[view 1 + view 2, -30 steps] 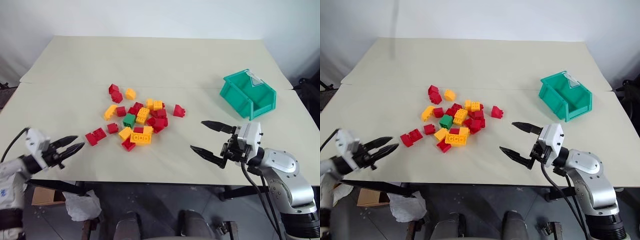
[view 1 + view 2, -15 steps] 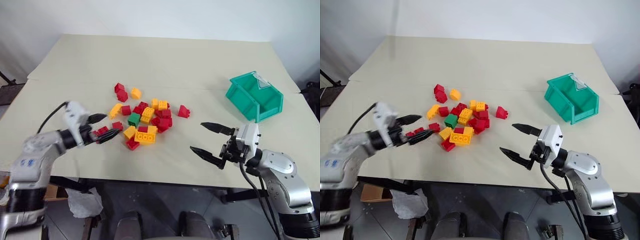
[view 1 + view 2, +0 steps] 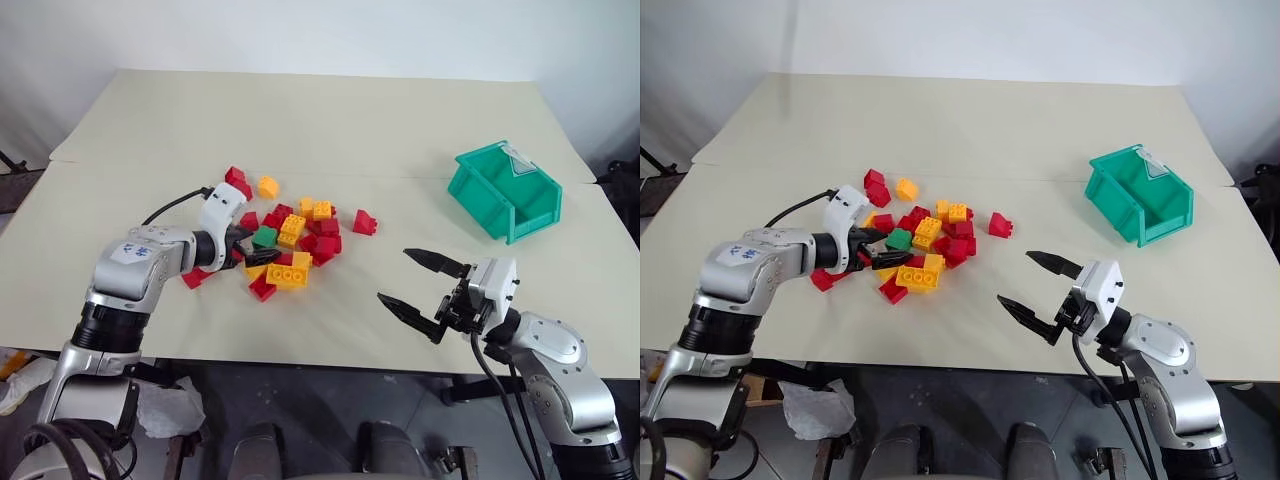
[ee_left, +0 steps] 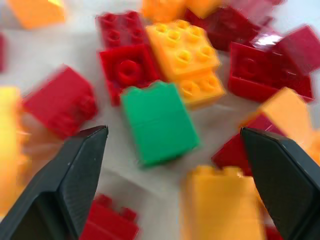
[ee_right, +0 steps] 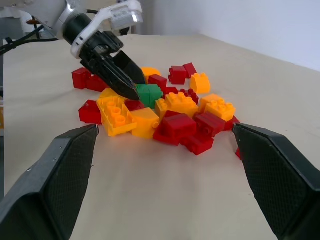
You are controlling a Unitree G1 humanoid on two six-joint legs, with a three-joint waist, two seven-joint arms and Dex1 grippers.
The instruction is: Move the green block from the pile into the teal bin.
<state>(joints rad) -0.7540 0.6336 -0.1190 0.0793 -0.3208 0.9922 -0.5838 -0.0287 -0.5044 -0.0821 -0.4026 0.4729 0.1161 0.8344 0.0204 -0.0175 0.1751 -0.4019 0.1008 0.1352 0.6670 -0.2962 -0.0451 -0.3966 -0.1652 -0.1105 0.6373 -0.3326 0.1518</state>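
My left gripper (image 4: 172, 150) is spread wide over the pile (image 3: 285, 240) mid-table, the green block (image 4: 159, 122) between its fingers, untouched. My head view adds the teal bin (image 3: 503, 190) near the table's right edge

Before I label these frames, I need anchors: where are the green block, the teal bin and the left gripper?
green block (image 4: 159, 123), left wrist view, its smooth side face.
teal bin (image 3: 483, 203), left eye view, its outer side wall.
left gripper (image 3: 890, 249), right eye view, between its fingertips.
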